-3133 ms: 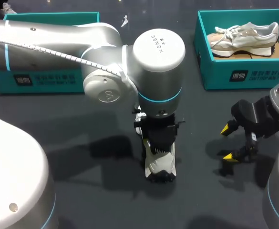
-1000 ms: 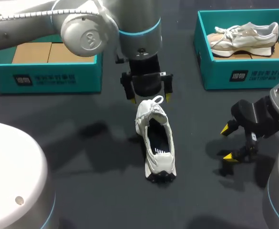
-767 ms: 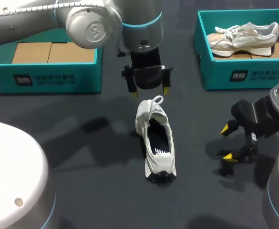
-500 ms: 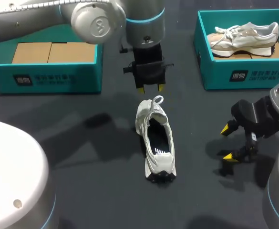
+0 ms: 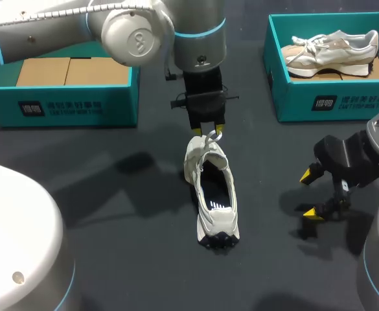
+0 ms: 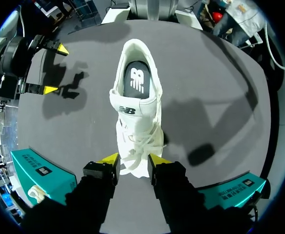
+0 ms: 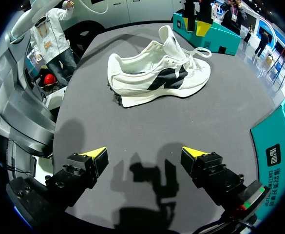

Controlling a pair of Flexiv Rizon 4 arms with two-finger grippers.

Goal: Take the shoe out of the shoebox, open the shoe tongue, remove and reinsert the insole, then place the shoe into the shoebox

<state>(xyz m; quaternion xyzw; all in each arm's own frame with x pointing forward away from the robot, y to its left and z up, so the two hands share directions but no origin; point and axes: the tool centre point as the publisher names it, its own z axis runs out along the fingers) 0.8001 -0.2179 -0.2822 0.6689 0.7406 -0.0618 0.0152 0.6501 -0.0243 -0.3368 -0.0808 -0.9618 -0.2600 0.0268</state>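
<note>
A white shoe (image 5: 210,188) lies on the dark table, toe towards the far side, tongue pulled up and the dark insole (image 6: 136,83) showing. My left gripper (image 5: 206,131) hangs just above and past the toe. Its fingers stand partway in, and in the left wrist view the toe and laces (image 6: 135,146) show between the yellow tips of the left gripper (image 6: 133,161), which holds nothing. My right gripper (image 5: 311,194) stands open low over the table to the shoe's right. In the right wrist view the shoe (image 7: 159,73) lies side-on ahead of the right gripper (image 7: 144,155).
A teal shoebox (image 5: 66,107) with a cardboard floor stands at the back left. A second teal shoebox (image 5: 332,100) at the back right holds a beige shoe (image 5: 332,48). My left arm crosses over the back left box.
My left gripper has drawn up and back from the shoe's opening towards the far side and its fingers have come closer together. The shoe and my right arm have not moved.
</note>
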